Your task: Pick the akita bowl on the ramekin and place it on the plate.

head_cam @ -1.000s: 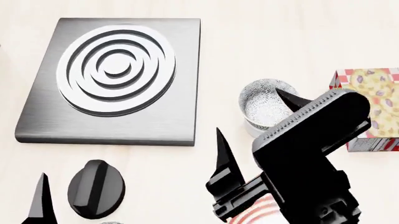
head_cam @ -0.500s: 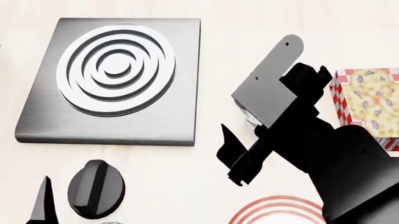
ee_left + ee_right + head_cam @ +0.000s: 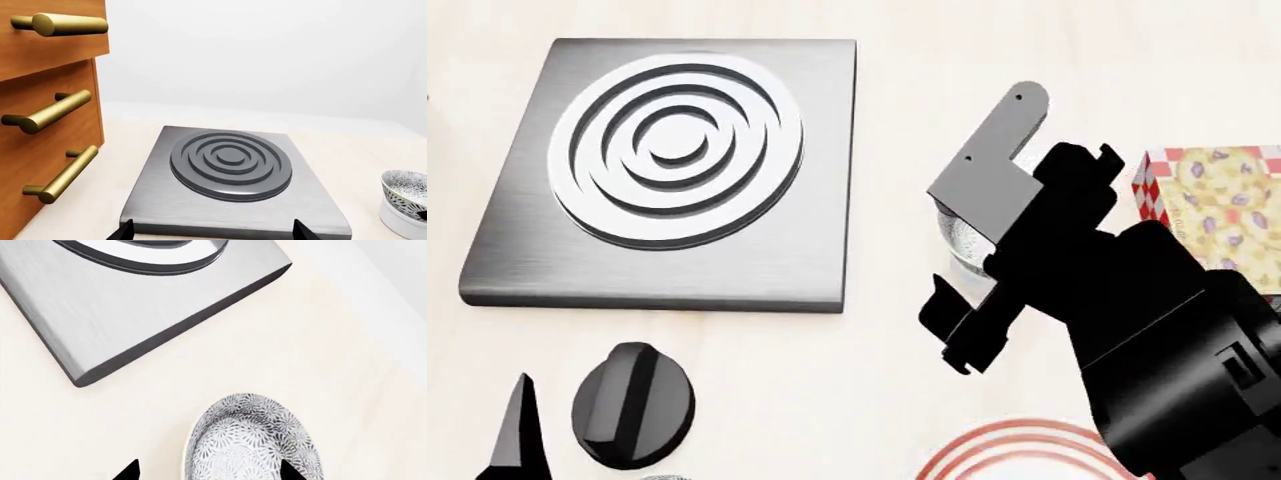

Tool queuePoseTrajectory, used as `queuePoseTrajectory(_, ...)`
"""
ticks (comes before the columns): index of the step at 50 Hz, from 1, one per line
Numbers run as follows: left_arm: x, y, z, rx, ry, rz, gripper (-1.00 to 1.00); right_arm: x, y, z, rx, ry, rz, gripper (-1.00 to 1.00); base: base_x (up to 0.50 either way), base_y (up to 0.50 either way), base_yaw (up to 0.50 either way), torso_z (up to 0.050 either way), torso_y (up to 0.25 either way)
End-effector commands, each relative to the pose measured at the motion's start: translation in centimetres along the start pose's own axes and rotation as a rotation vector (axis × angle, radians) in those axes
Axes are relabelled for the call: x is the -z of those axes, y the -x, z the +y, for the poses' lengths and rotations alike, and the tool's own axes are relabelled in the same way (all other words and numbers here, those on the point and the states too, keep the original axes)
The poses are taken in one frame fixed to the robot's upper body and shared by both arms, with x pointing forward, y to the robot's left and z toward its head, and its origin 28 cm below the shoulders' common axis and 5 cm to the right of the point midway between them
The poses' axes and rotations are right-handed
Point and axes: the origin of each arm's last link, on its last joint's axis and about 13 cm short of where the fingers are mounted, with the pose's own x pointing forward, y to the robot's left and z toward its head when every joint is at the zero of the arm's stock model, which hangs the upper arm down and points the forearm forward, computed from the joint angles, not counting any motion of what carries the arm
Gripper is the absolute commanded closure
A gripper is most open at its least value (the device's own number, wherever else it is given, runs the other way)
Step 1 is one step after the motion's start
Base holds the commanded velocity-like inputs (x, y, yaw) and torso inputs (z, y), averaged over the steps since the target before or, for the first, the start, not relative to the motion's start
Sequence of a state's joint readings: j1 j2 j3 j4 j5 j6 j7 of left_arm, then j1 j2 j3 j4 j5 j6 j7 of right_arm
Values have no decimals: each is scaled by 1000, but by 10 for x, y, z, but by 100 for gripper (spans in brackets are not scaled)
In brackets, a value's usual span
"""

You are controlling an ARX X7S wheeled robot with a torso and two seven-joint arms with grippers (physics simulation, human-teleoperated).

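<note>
The right arm hangs over the akita bowl (image 3: 250, 440), and from the head camera its black bulk covers nearly all of it; only a sliver of rim shows just beside the grey bracket. The right wrist camera gives the better look: the right gripper (image 3: 210, 471) stands spread wide, its two dark fingertips (image 3: 128, 471) showing on either side of the bowl, neither one touching it. One tip sits over bare counter, the other is close against the bowl's edge. The bowl sits on the ramekin (image 3: 400, 226), seen from the left wrist camera as a white base under the speckled wall.

There is open pale counter (image 3: 200, 365) between the bowl and the near corner of the hob plate (image 3: 661, 170), a brushed-steel slab with raised rings; bowl and slab are apart. On the bowl's other side a red-checked box (image 3: 1214, 200) lies near, partly behind the arm. The plate (image 3: 1014, 455) peeks in at the bottom edge of the head view, red rings showing, near the arm's underside.

The left gripper (image 3: 213, 231) stays low, jaws apart, tips framing the slab's front edge. Brass-handled wooden drawers (image 3: 47, 115) stand beside the slab. A black knob (image 3: 631, 404) lies on the counter in front of the slab.
</note>
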State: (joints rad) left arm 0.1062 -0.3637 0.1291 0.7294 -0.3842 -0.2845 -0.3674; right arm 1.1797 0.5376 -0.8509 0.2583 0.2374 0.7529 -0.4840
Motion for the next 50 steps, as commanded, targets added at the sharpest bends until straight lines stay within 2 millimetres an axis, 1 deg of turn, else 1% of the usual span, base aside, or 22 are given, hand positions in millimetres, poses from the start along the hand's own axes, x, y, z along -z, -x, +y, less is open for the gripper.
queuePoseTrajectory(1, 0, -1, 1, -3, 1, 1, -100, 6, -14, 0, -17, 20, 63, -100, 0, 0, 0, 0, 0)
queuePoseTrajectory(14, 1, -1, 0, -3, -2, 5, -100, 6, -13, 1, -22, 14, 64, -100, 0, 0, 0, 0, 0)
queuePoseTrajectory(15, 1, -1, 0, -3, -1, 5, -100, 5, -14, 0, -8, 6, 56, 100, 0, 0, 0, 0, 0)
queuePoseTrajectory(19, 1, -1, 0, -4, 0, 6, -100, 5, -12, 3, -41, 8, 50, 100, 0, 0, 0, 0, 0)
queuePoseTrajectory(27, 5, -2, 0, -4, -2, 18, -100, 7, -13, 4, -36, 29, 51, 100, 0, 0, 0, 0, 0)
queuePoseTrajectory(38, 4, -2, 0, -12, -5, 18, -100, 5, -13, 5, -36, 28, 20, 100, 0, 0, 0, 0, 0)
queuePoseTrajectory(43, 4, -2, 0, -15, -8, 18, -100, 1, -11, 2, -11, 28, -11, 100, 0, 0, 0, 0, 0)
queuePoseTrajectory(50, 5, -2, -1, -15, -8, 20, -100, -8, 1, -7, 15, 50, -20, 100, 0, 0, 0, 0, 0)
